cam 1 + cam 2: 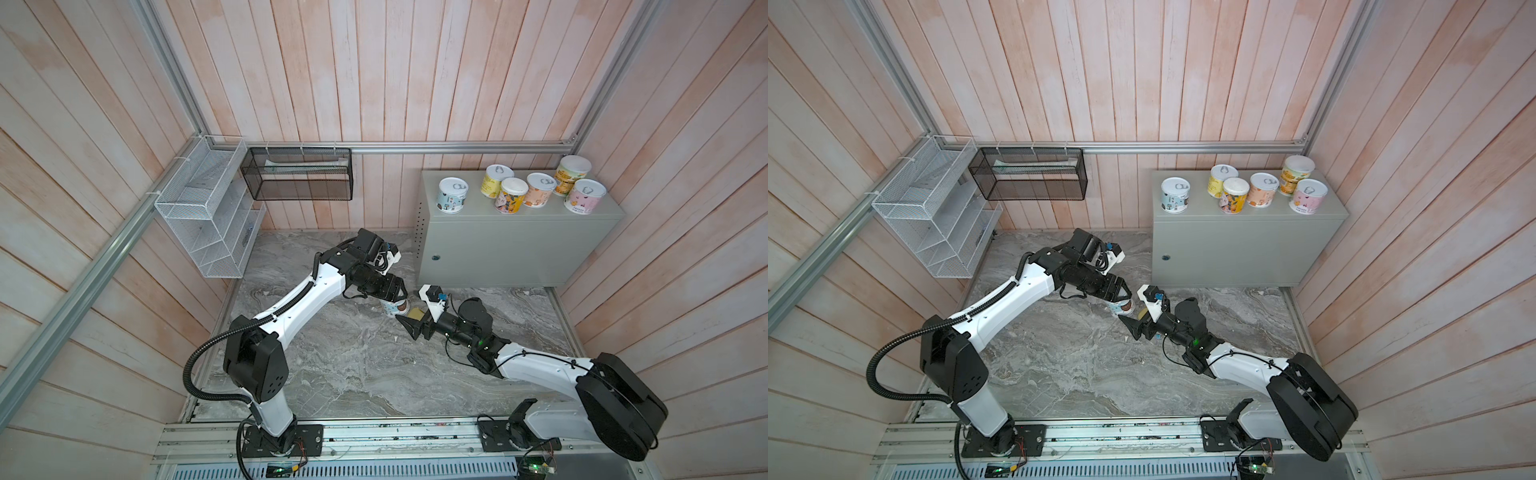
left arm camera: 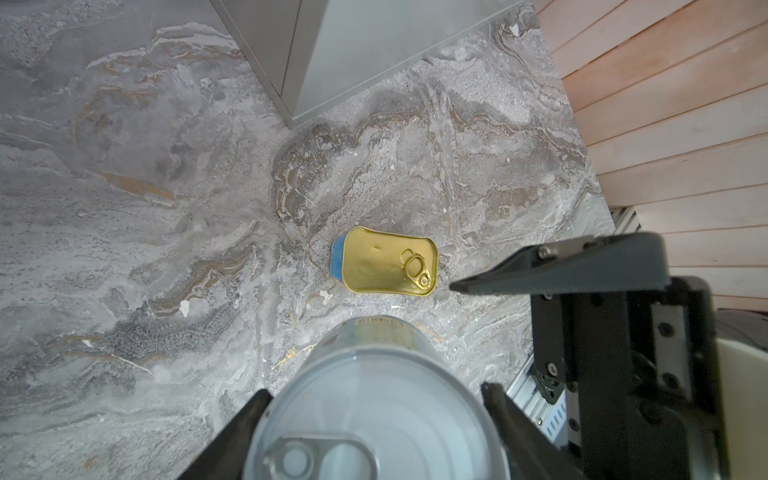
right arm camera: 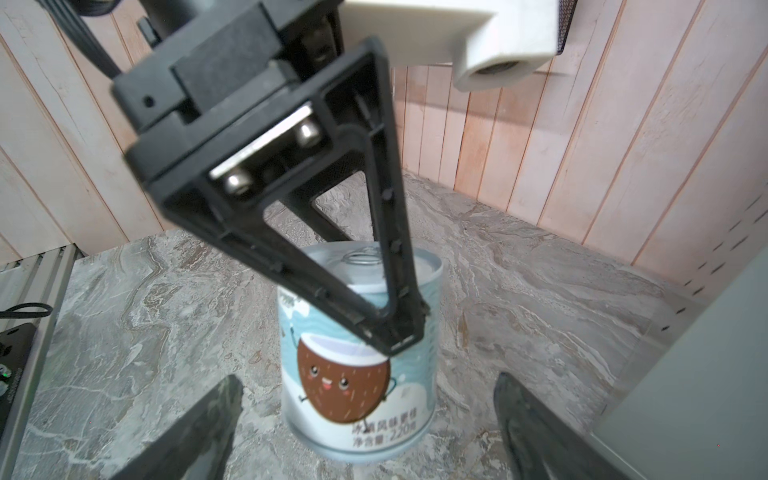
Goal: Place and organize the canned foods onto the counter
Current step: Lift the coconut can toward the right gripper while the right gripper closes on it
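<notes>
My left gripper (image 2: 376,392) is shut on a round tin with a silvery pull-tab top and a pale blue coconut-cartoon label (image 3: 357,374), held upright just off the counter's front left corner, lifted clear of the slab. In both top views this tin (image 1: 392,309) (image 1: 1123,307) peeks out under the left gripper (image 1: 392,297) (image 1: 1125,293). A rectangular blue tin with a gold top (image 2: 386,266) (image 1: 415,313) lies flat on the slab beside it. My right gripper (image 3: 368,378) (image 1: 411,323) (image 1: 1133,322) stands open next to the rectangular tin, facing the held tin. Several round tins (image 1: 453,195) (image 1: 1175,194) stand on the counter (image 1: 498,249) (image 1: 1225,249).
The grey marbled slab (image 1: 353,365) runs between plank walls. A white wire basket (image 1: 208,216) hangs on the left wall and a black mesh basket (image 1: 299,174) on the back wall. An aluminium rail (image 1: 374,436) with both arm bases runs along the front edge.
</notes>
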Robot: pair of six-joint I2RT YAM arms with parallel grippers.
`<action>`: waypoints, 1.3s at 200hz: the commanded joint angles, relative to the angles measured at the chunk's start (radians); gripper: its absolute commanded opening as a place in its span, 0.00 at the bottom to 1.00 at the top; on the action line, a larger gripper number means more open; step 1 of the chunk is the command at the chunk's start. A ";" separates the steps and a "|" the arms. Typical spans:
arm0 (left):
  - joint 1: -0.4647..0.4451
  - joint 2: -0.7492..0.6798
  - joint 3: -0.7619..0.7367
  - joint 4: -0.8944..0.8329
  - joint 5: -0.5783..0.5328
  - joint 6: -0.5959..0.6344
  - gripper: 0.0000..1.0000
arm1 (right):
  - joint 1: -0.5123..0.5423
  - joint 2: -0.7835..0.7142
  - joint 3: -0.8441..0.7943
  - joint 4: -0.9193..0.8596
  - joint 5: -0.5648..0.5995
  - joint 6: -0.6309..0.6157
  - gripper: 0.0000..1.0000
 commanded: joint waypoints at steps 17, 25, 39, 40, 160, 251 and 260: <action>-0.001 -0.052 -0.012 0.018 0.060 0.001 0.50 | 0.005 0.077 0.075 0.054 -0.068 0.006 0.94; 0.000 -0.052 -0.012 0.019 0.069 0.004 0.50 | 0.005 0.088 0.079 0.064 -0.072 0.011 0.94; 0.005 -0.052 -0.012 0.025 0.087 0.004 0.50 | 0.005 0.104 0.089 0.074 -0.080 0.017 0.94; 0.005 -0.052 -0.012 0.026 0.088 0.004 0.50 | 0.005 0.106 0.091 0.074 -0.081 0.018 0.94; 0.038 -0.061 -0.009 0.047 0.160 0.005 0.50 | 0.007 0.199 0.126 0.145 -0.119 0.081 0.78; 0.126 -0.080 -0.095 0.119 0.223 -0.045 1.00 | 0.007 0.153 0.103 0.218 -0.077 0.162 0.61; 0.143 -0.095 -0.120 0.138 0.219 -0.055 1.00 | 0.007 0.147 0.100 0.213 -0.071 0.160 0.62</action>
